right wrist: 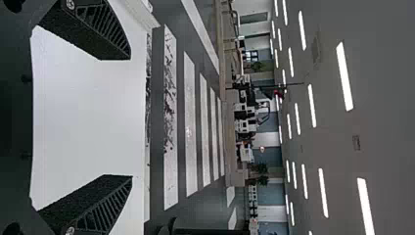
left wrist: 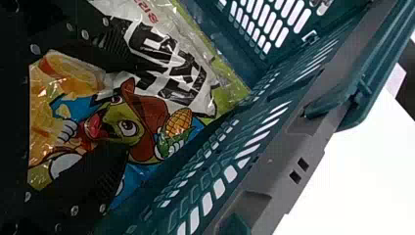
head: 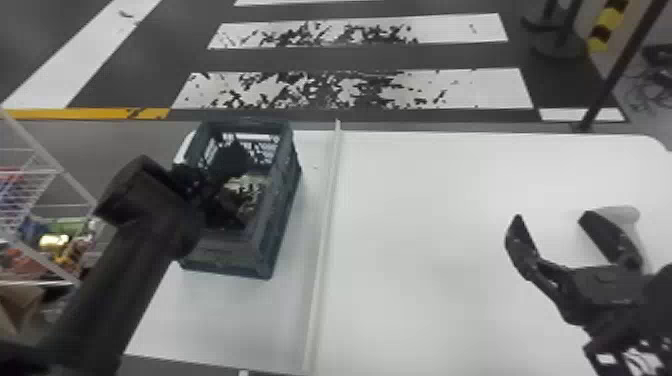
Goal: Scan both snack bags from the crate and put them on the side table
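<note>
The dark crate (head: 285, 200) stands at the left of the white table, and my left gripper (head: 227, 185) is down inside it. A snack bag (head: 252, 192) lies within the crate, partly covered by the gripper. In the left wrist view the snack bag (left wrist: 171, 83), with a cartoon character and corn on it, lies between the spread fingers of my left gripper (left wrist: 122, 103), beside the crate's slotted wall (left wrist: 220, 166). A second bag cannot be made out. My right gripper (head: 552, 220) is parked over the table's right part, open and holding nothing; its fingers also frame bare tabletop at the right gripper (right wrist: 129, 117).
A raised seam (head: 325, 240) divides the white table (head: 425, 240) just right of the crate. At the far left stands a white wire rack (head: 50, 170) with colourful packages. Posts on dark bases (head: 557, 45) stand on the floor beyond the table.
</note>
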Controlling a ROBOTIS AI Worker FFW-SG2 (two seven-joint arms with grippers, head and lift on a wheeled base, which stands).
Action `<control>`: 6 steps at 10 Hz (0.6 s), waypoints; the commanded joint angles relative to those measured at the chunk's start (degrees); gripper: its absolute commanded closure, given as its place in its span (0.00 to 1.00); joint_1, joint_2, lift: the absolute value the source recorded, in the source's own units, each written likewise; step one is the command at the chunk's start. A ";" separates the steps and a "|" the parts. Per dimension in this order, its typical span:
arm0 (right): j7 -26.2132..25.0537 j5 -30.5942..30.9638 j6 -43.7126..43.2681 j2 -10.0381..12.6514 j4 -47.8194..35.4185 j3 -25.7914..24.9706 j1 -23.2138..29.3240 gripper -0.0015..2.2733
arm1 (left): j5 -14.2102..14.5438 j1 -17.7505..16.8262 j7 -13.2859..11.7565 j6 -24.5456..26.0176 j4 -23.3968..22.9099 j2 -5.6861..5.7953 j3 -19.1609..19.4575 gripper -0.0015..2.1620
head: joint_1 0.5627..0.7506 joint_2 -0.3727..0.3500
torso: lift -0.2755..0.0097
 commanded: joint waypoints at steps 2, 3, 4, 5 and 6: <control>0.17 -0.92 0.07 -0.08 0.45 -0.15 -0.17 0.03 | 0.44 -1.78 -2.30 3.97 1.63 -0.77 -0.14 0.35 | 0.70 0.69 | 0.66; 0.17 -1.01 0.07 -0.08 0.53 -0.15 -0.17 0.03 | 0.96 -1.87 0.51 6.96 1.11 -1.30 0.57 0.98 | 0.70 0.68 | 0.66; 0.17 -1.10 0.07 -0.08 0.62 -0.24 -0.17 0.03 | 1.31 -1.60 1.48 7.84 0.49 -1.39 0.74 0.98 | 0.70 0.69 | 0.66; 0.17 -1.18 0.07 -0.08 0.71 -0.41 -0.17 0.03 | 3.60 -0.81 1.22 7.66 -1.62 -1.21 2.59 0.98 | 0.70 0.70 | 0.66; 0.17 -1.18 0.07 -0.08 0.71 -0.50 -0.17 0.03 | 6.68 0.33 0.95 7.49 -3.90 -1.12 5.84 0.98 | 0.70 0.69 | 0.66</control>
